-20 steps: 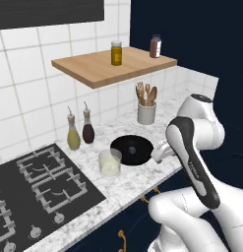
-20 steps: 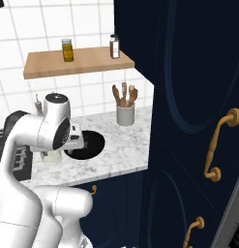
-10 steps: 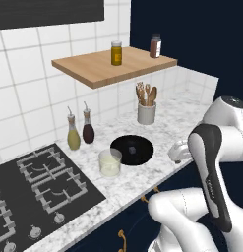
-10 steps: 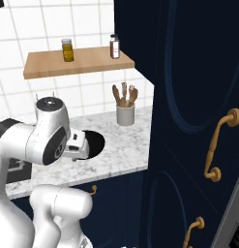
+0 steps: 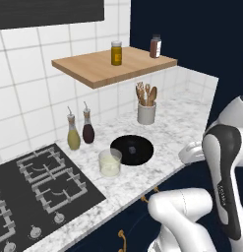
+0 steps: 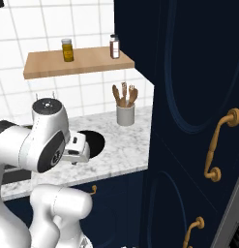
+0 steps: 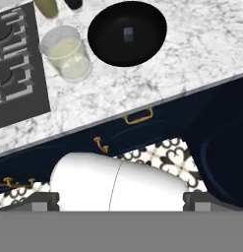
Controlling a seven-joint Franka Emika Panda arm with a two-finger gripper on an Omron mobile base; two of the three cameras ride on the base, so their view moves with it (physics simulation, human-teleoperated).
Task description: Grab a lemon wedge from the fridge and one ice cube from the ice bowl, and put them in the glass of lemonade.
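ice bowl point(image 7: 142, 47) beside glass of lemonade point(image 7: 67, 53).

On the counter point(image 5: 177, 123) before you, the glass of lemonade point(image 5: 109, 163) stands just left of the ice bowl point(image 5: 132, 149), the hob point(image 5: 39, 189) further left, two bottles point(image 5: 80, 132) behind.

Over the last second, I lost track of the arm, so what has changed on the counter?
The arm swung right, back off the counter toward the dark cabinets; its open hand took nothing. The glass, ice bowl and its one cube, bottles and utensil pot stayed put.
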